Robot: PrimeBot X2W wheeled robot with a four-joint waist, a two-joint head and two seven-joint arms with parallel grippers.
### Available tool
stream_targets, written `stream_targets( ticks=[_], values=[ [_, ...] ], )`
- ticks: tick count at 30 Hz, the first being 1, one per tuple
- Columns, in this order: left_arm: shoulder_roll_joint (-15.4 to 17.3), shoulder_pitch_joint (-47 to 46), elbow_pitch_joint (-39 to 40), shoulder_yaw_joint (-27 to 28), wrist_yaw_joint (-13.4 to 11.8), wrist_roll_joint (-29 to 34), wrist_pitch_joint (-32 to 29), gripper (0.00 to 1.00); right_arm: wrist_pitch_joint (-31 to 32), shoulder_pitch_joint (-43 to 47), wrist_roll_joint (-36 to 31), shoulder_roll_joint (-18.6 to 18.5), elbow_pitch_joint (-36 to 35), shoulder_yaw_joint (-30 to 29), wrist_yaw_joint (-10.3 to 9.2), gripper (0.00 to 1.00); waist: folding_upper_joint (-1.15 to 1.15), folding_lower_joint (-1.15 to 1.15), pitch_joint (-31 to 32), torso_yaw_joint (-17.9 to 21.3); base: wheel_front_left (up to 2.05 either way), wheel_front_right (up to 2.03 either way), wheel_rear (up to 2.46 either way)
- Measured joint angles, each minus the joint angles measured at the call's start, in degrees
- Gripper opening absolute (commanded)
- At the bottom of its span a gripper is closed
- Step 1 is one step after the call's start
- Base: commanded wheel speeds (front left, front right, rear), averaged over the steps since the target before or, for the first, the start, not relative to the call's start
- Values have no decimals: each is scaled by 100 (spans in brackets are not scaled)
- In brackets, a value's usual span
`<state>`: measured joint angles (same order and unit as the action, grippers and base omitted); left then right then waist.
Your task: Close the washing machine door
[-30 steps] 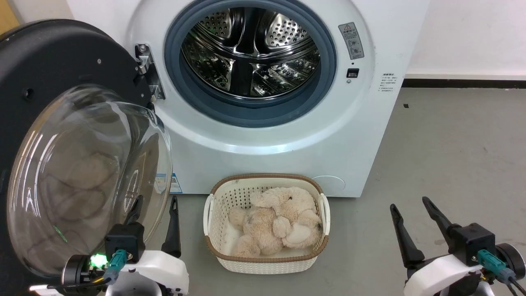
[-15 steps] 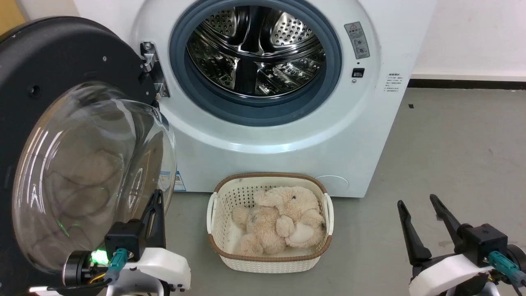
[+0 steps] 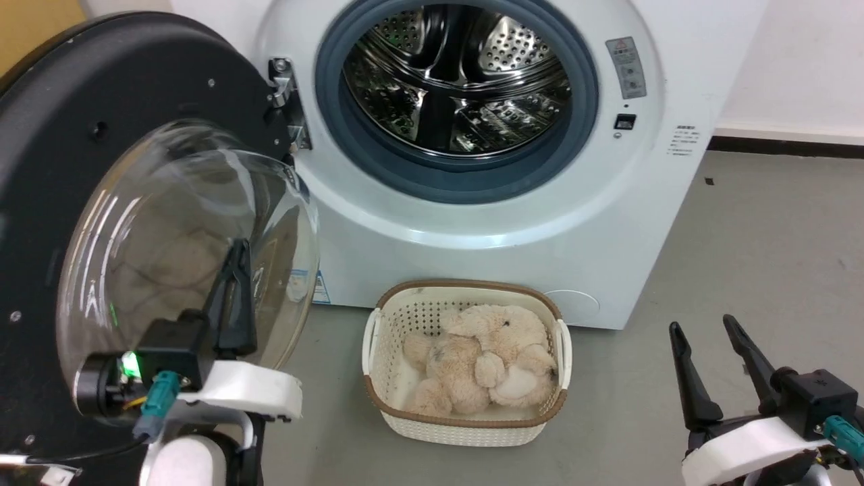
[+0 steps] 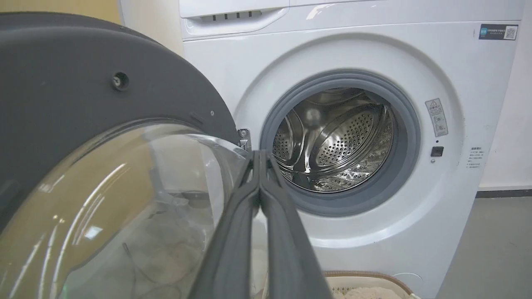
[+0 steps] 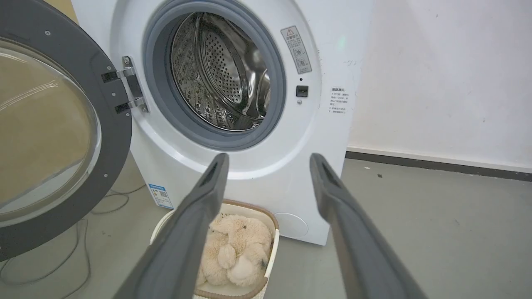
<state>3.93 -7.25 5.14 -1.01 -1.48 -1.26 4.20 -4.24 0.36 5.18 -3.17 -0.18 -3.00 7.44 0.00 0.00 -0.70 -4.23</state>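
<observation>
your washing machine door (image 3: 148, 202) stands swung wide open at the left of the washing machine (image 3: 472, 229), glass bowl facing you. your left gripper (image 3: 237, 248) has its jaws pressed together in front of that glass; contact is unclear. your right gripper (image 3: 702, 324) sits low right, jaws apart, empty. a basket (image 3: 466, 432) holding a plush toy (image 3: 486, 358) stands on the floor (image 3: 742, 256) before the machine.

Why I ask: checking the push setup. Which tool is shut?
The left tool: its two fingers are pressed together, in front of the washing machine door in the head view. The right tool has its fingers spread apart.
</observation>
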Motion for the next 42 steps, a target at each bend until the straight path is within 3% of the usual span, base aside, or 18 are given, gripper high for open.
stream_targets(
  ticks=[11, 25, 42],
  values=[
    [148, -913, 321, 458, 313, -319, 193, 0, -194, 0, 149, 0, -15, -129, 0, 100, 0, 0, -88, -528, 0, 0, 0],
    [457, -1607, 466, 1117, 471, -1031, 353, 0, -349, -1, 309, 0, -11, -258, 0, 100, 0, 0, -178, -1098, 0, 0, 0],
    [727, -2117, -560, 2732, 516, -3260, -33, 0, -554, -1, 443, 1, 18, -419, 0, 100, 0, 0, -268, -1594, 0, 0, 0]
  ],
)
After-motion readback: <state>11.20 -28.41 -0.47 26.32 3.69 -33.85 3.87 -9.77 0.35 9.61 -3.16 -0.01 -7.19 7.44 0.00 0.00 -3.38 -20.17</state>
